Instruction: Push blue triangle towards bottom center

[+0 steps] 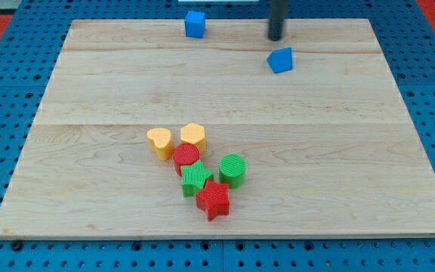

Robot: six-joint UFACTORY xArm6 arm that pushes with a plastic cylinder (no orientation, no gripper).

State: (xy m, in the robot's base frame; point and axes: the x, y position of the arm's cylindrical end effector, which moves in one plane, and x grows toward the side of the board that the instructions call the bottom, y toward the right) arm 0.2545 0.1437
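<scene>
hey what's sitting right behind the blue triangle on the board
Just above the blue triangle stands my tip, apparently slightly apart. The blue cube lies further left.

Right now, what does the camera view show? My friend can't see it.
My tip sits just above the blue triangle near the wooden board's top edge. A blue cube lies farther left, and yellow, red and green blocks cluster near the bottom center.

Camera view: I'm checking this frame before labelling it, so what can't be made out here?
- Rod: its upper part is cut off by the view's top edge; only my tip shows, just above the blue triangle.
- Whether my tip touches that block: cannot tell.
- Green block: partly covered by the red star; its shape is unclear.
</scene>
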